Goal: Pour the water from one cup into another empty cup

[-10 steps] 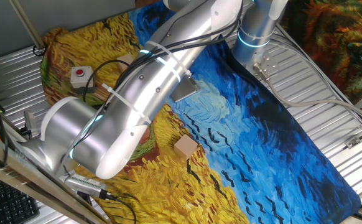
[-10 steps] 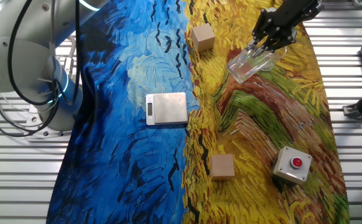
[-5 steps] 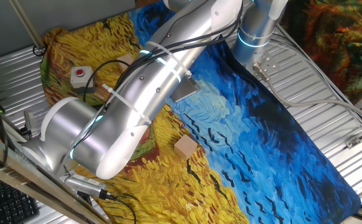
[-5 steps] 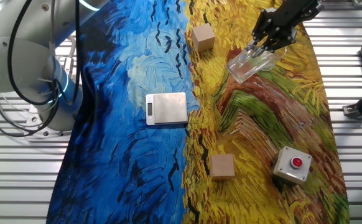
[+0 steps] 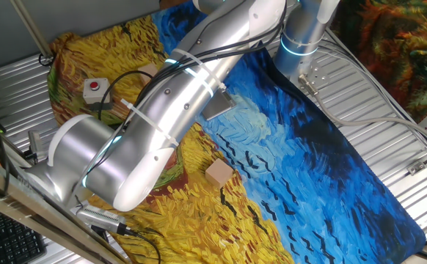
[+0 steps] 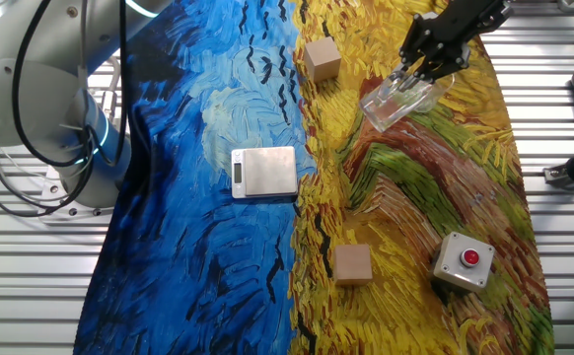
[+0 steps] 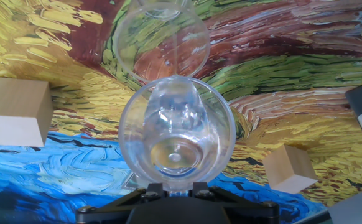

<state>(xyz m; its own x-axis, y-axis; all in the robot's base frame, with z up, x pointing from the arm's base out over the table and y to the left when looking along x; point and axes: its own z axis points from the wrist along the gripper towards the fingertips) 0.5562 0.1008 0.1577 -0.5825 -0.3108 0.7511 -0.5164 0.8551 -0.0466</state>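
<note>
Upper right of the other fixed view, the gripper [image 6: 412,71] pinches the tilted tumbler [image 6: 397,102] over the smaller cup [image 7: 162,37].

Two high fixed views from opposite table sides, sharing the painted cloth [image 6: 218,247], close hand view looking down.

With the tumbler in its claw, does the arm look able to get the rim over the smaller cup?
Probably yes. In the hand view the tilted tumbler already overlaps the smaller cup, with nothing between them; the wooden blocks sit off to the sides.
</note>
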